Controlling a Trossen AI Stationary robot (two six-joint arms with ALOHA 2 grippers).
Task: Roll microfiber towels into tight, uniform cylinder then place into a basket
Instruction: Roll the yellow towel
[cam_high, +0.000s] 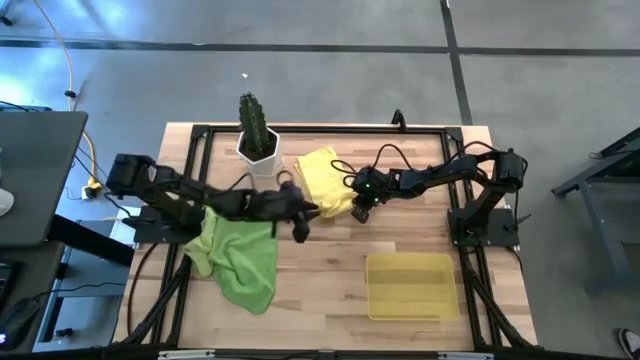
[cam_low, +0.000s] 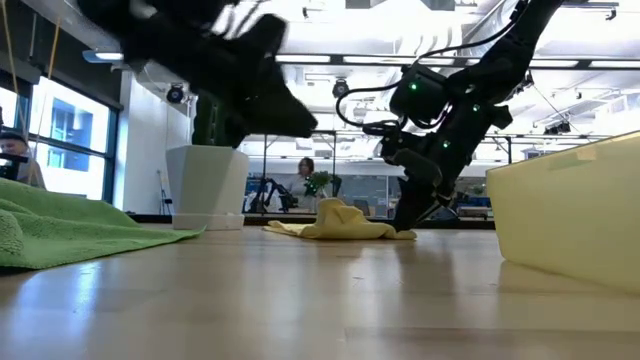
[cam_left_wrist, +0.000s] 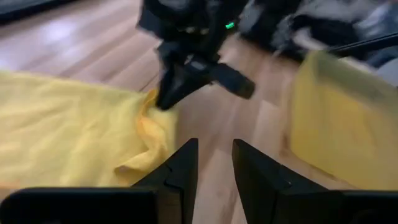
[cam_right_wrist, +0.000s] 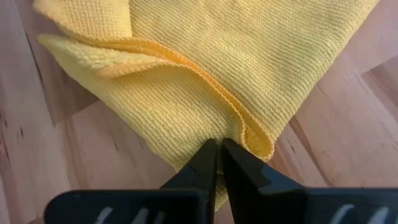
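A bright yellow towel (cam_high: 322, 175) lies rumpled on the table at the middle far side. My right gripper (cam_high: 358, 213) is shut on its near right corner. My left gripper (cam_high: 300, 222) hovers just left of that spot, above the towel's near edge, open with nothing between its fingers (cam_left_wrist: 214, 165). A lime green towel lies crumpled in a heap on the table's left, under my left arm. The translucent yellow basket (cam_high: 410, 285) stands at the near right with nothing in it. My right gripper pinches the yellow towel's hemmed edge at a corner (cam_right_wrist: 249, 140) between its two shut fingertips (cam_right_wrist: 208, 158). The fingers slant down from the table's right side. The towel stays on the table, bunched into slack folds (cam_left_wrist: 149, 106) beside the fingertips.
A white hexagonal pot (cam_high: 262, 152) with a cactus stands at the far edge, just left of the yellow towel. Bare wood lies between the green towel and the basket (cam_low: 570, 220).
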